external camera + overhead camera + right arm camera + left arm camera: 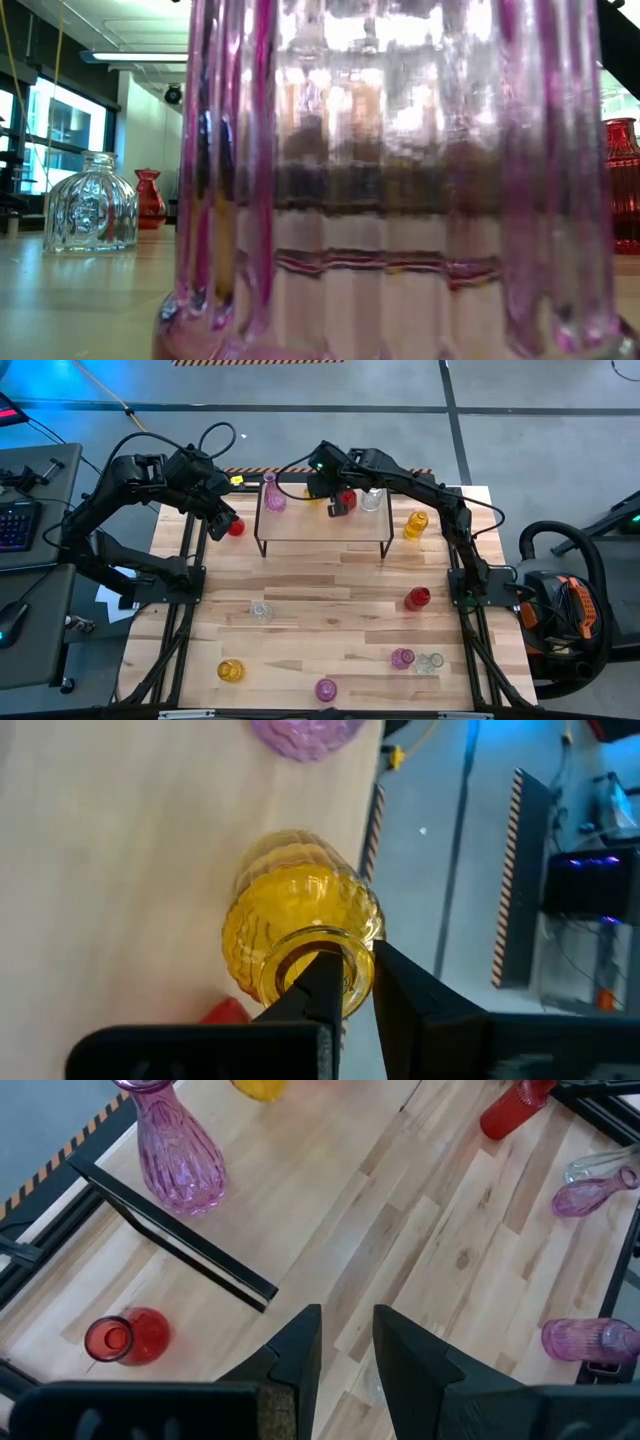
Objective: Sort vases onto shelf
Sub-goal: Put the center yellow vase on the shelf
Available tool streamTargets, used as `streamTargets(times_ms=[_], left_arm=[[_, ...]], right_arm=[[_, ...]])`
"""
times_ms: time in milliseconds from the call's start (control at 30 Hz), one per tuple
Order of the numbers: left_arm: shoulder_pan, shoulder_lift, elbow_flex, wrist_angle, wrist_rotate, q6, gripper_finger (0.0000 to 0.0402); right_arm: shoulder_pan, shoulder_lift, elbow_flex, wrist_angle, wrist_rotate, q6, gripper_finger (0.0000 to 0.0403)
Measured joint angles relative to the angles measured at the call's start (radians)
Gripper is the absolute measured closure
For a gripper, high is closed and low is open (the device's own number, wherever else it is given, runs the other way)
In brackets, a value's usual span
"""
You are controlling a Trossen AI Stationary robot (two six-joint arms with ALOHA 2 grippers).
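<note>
The right arm's jaws are closed on the rim of a ribbed, bulbous yellow glass vase (pixel 300 935): one jaw is inside the neck and the other outside. The vase is over the light wooden shelf with thin black legs (pixel 325 528), in the upper middle of the high view. There it sits between a tall fluted pink glass vase (pixel 272 495) and a small red glass vase (pixel 347 498).

The main risk is that such a thin pinch on smooth glass lets the vase swing or slip. It also looks close to the shelf's back edge, so a tilted release could roll it off. Opening or lifting away could clip the red neighbour.

The left arm's jaws, at upper left, are slightly apart and empty, beside another red glass vase (pixel 125 1338) on the wooden surface (pixel 330 610).
</note>
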Motion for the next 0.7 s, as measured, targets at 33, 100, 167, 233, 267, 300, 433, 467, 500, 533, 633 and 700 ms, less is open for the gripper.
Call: streamTargets(times_ms=[33, 100, 167, 233, 267, 300, 433, 467, 500, 533, 633, 700], left_arm=[[0.000, 0.000, 0.000, 0.000, 0.000, 0.000, 0.0316], [0.000, 0.000, 0.000, 0.000, 0.000, 0.001, 0.0316], [0.000, 0.000, 0.000, 0.000, 0.000, 0.000, 0.0316], [0.000, 0.000, 0.000, 0.000, 0.000, 0.001, 0.0316], [0.000, 0.000, 0.000, 0.000, 0.000, 0.000, 0.0316], [0.000, 0.000, 0.000, 0.000, 0.000, 0.000, 0.0316], [0.000, 0.000, 0.000, 0.000, 0.000, 0.000, 0.0316], [0.000, 0.000, 0.000, 0.000, 0.000, 0.001, 0.0316], [0.000, 0.000, 0.000, 0.000, 0.000, 0.000, 0.0316], [0.000, 0.000, 0.000, 0.000, 0.000, 0.000, 0.0316], [0.000, 0.000, 0.000, 0.000, 0.000, 0.001, 0.0316], [0.000, 0.000, 0.000, 0.000, 0.000, 0.000, 0.0316]], right_arm=[[0.000, 0.000, 0.000, -0.004, -0.015, 0.000, 0.0381], [0.000, 0.000, 0.000, -0.007, -0.033, 0.001, 0.0381], [0.000, 0.000, 0.000, -0.019, -0.035, 0.002, 0.0381], [0.000, 0.000, 0.000, -0.030, -0.036, 0.007, 0.0381], [0.000, 0.000, 0.000, -0.033, -0.036, 0.013, 0.0381], [0.000, 0.000, 0.000, -0.037, -0.035, 0.022, 0.0381], [0.000, 0.000, 0.000, -0.049, -0.040, 0.022, 0.0381], [0.000, 0.000, 0.000, -0.048, -0.039, 0.018, 0.0381], [0.000, 0.000, 0.000, -0.048, -0.036, 0.016, 0.0381], [-0.002, 0.000, 0.000, -0.047, -0.036, 0.017, 0.0381], [-0.008, 0.000, 0.000, -0.028, -0.037, 0.027, 0.0381], [-0.008, 0.000, 0.000, -0.012, -0.036, 0.028, 0.0381]])
